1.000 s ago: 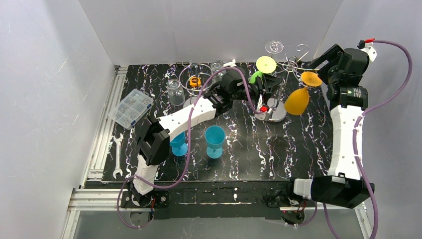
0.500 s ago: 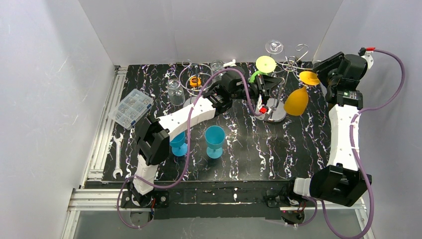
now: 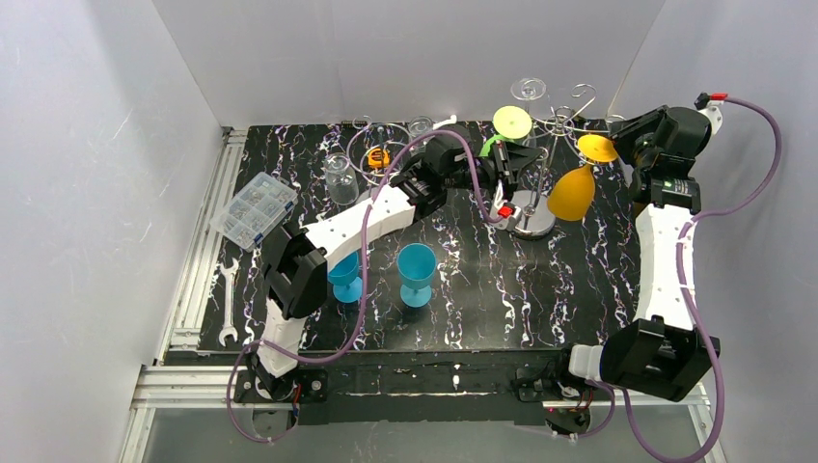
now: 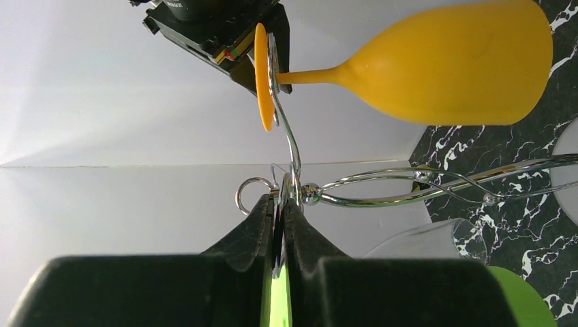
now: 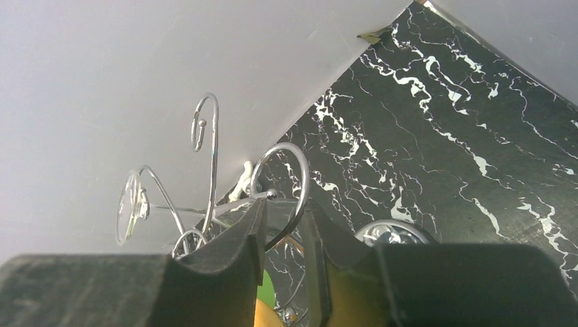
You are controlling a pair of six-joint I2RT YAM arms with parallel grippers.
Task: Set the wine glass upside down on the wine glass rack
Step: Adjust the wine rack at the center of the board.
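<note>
Two grippers meet at the rack (image 3: 535, 224). The left gripper (image 4: 281, 208) is pinched tight on a top wire. The right gripper (image 5: 285, 225) stands slightly apart with a scroll loop in the gap, clamping nothing. The orange glass (image 3: 571, 193) hangs bowl-down, its foot just beside the right gripper. The left wrist view shows that foot seated against the wire.

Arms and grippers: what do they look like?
White links and black joint housings on the left arm and right arm; a purple cable loops along each. Left gripper and right gripper have black, tapered fingers.
</note>
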